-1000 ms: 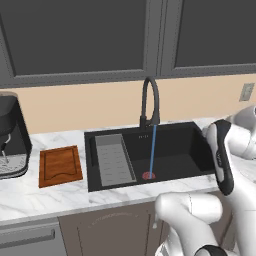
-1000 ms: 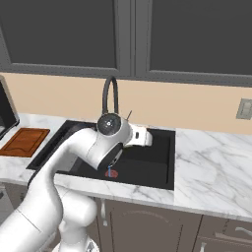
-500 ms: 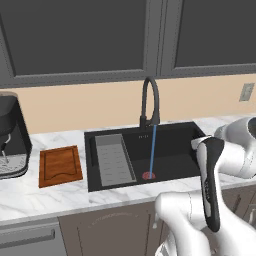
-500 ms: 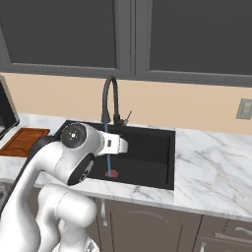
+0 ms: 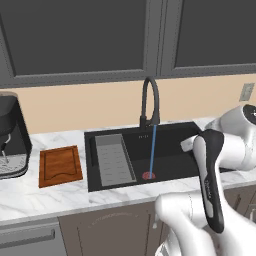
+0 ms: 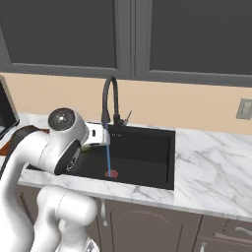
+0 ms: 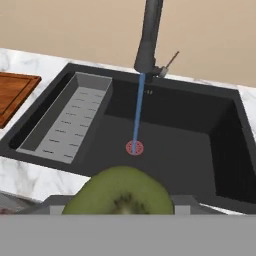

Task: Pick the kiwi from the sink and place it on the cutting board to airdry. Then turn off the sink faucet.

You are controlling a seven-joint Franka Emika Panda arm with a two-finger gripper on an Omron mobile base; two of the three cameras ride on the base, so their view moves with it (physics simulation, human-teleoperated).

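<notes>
My gripper [image 7: 122, 204] is shut on the kiwi [image 7: 122, 192], an olive-green fruit that rises between the fingertips at the bottom of the hand view. It hangs above the front edge of the black sink [image 7: 180, 115]. From the right base view the gripper [image 6: 95, 139] is over the sink's left part, with a sliver of kiwi [image 6: 88, 146] under the hand. The sink faucet [image 5: 150, 100] arches over the basin and a blue stream of water falls from it. On the counter left of the sink [image 5: 170, 150] lies the cutting board [image 5: 60, 166], bare.
A grey ribbed rack [image 5: 115, 160] fills the sink's left side, and the red drain [image 5: 148, 175] sits under the water stream. A black coffee machine [image 5: 10, 135] stands left of the board. Marble counter [image 6: 211, 162] extends to the right of the sink.
The arm has swung leftward across the sink, carrying the kiwi from the basin's middle toward its left side. The water keeps running.
</notes>
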